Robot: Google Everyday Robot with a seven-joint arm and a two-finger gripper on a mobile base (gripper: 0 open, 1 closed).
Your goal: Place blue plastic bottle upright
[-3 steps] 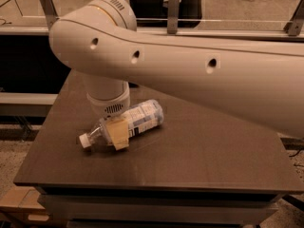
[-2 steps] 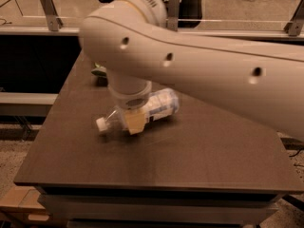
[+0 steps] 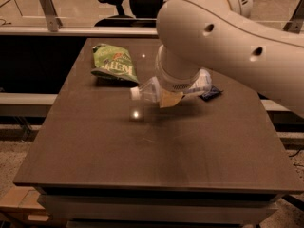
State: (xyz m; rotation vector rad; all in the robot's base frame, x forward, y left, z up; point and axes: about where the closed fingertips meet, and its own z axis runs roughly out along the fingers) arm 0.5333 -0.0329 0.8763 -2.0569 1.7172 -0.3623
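Note:
The blue plastic bottle (image 3: 148,90) is clear, with a white cap at its left end and a pale label at its right end. It lies on its side in the air, a little above the dark table (image 3: 142,160), over the middle of the far half. My gripper (image 3: 169,98) hangs below the big white arm and is shut on the bottle's middle. One tan fingertip (image 3: 167,100) shows in front of the bottle. The arm hides the bottle's upper side.
A green crinkled snack bag (image 3: 114,63) lies at the table's far left. A small flat dark blue packet (image 3: 210,94) lies just right of the bottle. A glass rail and an office chair (image 3: 128,4) stand behind the table.
The gripper has carried the bottle up off the table and to the right, away from the front. The arm has risen, uncovering the green bag and the dark blue packet.

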